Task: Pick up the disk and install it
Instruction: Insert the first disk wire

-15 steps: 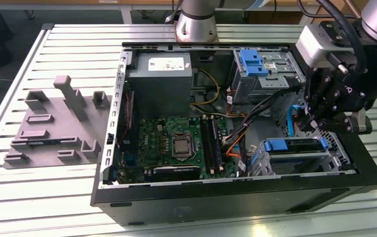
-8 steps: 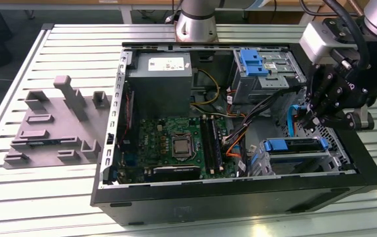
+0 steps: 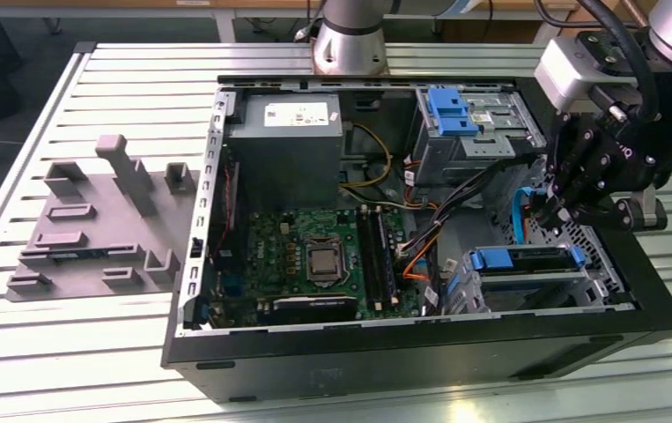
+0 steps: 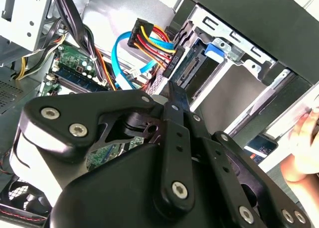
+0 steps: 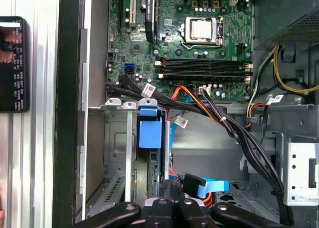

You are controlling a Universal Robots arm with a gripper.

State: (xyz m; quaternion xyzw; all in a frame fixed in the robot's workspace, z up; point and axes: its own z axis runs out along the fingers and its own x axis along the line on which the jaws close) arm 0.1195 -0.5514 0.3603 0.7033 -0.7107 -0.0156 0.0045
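Note:
The disk [image 3: 526, 261] sits in the lower drive cage of the open computer case [image 3: 430, 348], near the exterior view's right. Its blue rail tab [image 5: 149, 128] faces out of the cage, and its connector end [image 4: 191, 64] carries plugged cables. My gripper [image 3: 550, 211] hangs just above and beside that cage, over the blue data cable [image 5: 207, 185]. Its black fingers [image 4: 175, 108] lie close together with nothing seen between them.
A bare blue bracket [image 3: 448, 110] lies on the upper drive cage. Bundled cables [image 5: 234, 133] cross between the motherboard [image 3: 312, 256] and the cages. A grey fixture [image 3: 100, 220] stands on the slatted table at the exterior view's left. A person's hand [image 4: 305, 143] and a phone [image 5: 12, 63] are beside the case.

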